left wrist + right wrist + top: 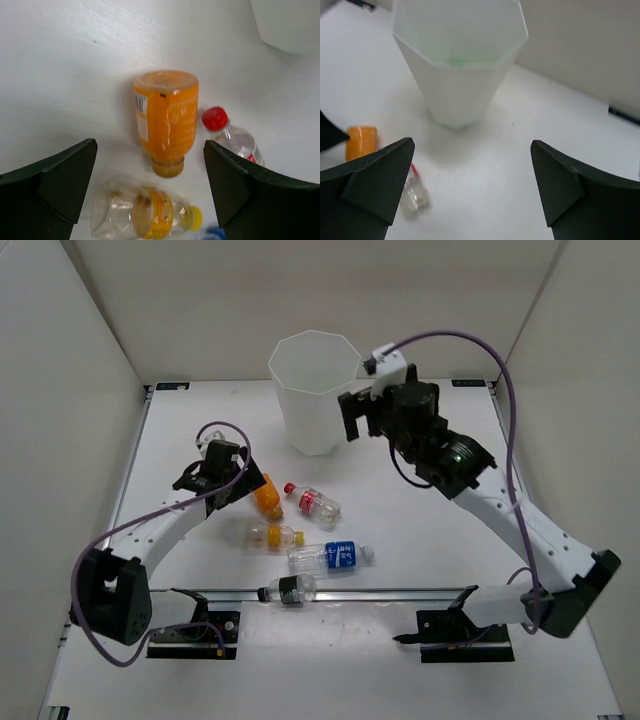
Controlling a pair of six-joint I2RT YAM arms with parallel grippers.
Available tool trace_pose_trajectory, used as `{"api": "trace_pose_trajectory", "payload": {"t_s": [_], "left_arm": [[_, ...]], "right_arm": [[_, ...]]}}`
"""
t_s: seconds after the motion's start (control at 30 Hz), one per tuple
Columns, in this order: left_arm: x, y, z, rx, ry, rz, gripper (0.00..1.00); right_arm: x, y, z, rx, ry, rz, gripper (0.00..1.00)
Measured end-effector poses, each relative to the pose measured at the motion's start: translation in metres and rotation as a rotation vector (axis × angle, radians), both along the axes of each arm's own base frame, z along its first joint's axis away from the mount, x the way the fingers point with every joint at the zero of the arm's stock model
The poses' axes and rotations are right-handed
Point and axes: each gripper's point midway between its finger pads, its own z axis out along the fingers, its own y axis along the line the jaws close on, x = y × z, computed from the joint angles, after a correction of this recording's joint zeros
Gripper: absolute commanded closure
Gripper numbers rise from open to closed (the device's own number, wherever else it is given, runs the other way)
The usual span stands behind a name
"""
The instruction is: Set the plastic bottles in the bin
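Observation:
The white bin stands at the back centre of the table. A faint green patch shows inside it in the right wrist view. Five bottles lie on the table: orange, clear with red label, clear with yellow cap, clear with blue label and clear with black band. My left gripper is open and empty, just left of the orange bottle, above the yellow-cap bottle. My right gripper is open and empty beside the bin's right side.
Grey walls close in the table on the left, back and right. A metal rail runs along the near edge, with the black-band bottle against it. Purple cables loop from both arms.

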Motion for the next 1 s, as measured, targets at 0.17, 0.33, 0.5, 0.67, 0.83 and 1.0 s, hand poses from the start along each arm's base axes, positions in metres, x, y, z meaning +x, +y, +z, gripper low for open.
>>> {"api": "trace_pose_trajectory", "payload": {"t_s": [0.17,0.33,0.5,0.67,0.83,1.0], "left_arm": [[0.027,-0.004,-0.011,0.04,-0.014,0.034,0.01],[0.044,-0.009,-0.029,0.053,0.013,0.047,0.03],[0.041,-0.012,-0.045,0.053,0.032,0.052,0.19],[0.048,-0.017,-0.05,0.047,0.019,0.045,0.6],[0.059,-0.018,-0.05,0.042,0.023,0.046,0.72],[0.061,-0.006,-0.025,0.017,-0.025,0.068,0.8]], "right_arm": [[-0.028,-0.046,-0.074,0.033,0.193,-0.094,0.01],[-0.047,-0.074,-0.134,0.034,0.359,-0.164,0.01],[-0.057,-0.086,-0.137,0.094,0.382,-0.183,0.0],[-0.073,-0.067,-0.144,0.096,0.39,-0.096,0.01],[-0.083,-0.049,-0.163,0.048,0.44,-0.015,0.01],[-0.094,-0.024,-0.16,0.028,0.421,0.12,0.01]]}}
